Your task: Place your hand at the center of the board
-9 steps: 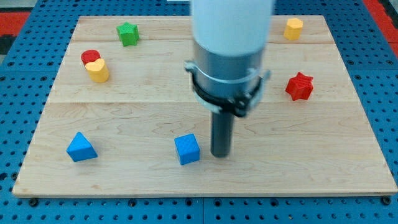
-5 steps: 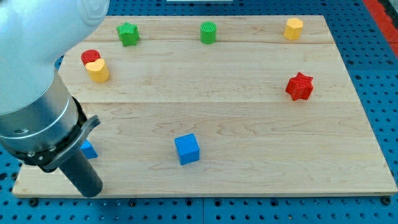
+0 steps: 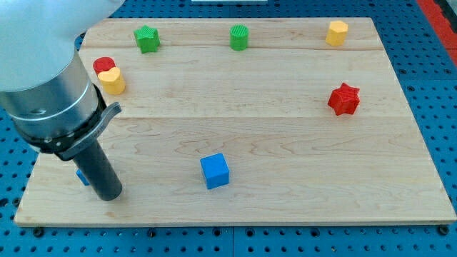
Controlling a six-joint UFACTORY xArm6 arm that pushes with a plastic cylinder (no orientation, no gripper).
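My tip [image 3: 109, 195] rests on the wooden board [image 3: 285, 143] near its bottom left corner. The rod hides most of a blue triangular block [image 3: 83, 175], of which only a sliver shows at the rod's left. A blue cube [image 3: 215, 171] lies to the tip's right, at the bottom middle. The arm's white and grey body fills the view's upper left.
A red cylinder [image 3: 103, 65] and a yellow heart block [image 3: 112, 81] touch at the left. A green star block [image 3: 147, 38] and a green cylinder [image 3: 239, 37] lie at the top. A yellow hexagonal block [image 3: 337, 33] is top right, a red star block [image 3: 344, 99] at the right.
My tip went from beside the blue cube to the board's bottom left edge, then moved a little up and right onto the board, covering the blue triangle.
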